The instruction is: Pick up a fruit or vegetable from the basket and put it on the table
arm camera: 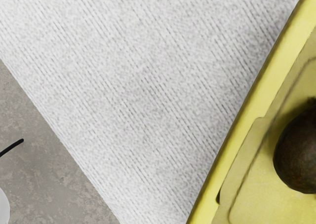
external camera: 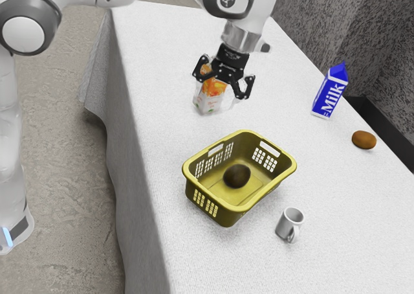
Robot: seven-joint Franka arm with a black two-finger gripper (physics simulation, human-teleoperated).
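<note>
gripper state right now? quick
Gripper: open, fingers spread apart, holding nothing.

White-clothed table point(external camera: 155, 54) | yellow basket point(external camera: 227, 217) | grey mug point(external camera: 288, 225) | blue milk carton point(external camera: 329, 94) | orange-white carton point(external camera: 210, 101) | brown oval item point(external camera: 364, 140)

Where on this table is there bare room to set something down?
Between the basket and milk carton, and between the mug and brown oval item. It's crowded where the gripper hangs by the orange-and-white carton.
</note>
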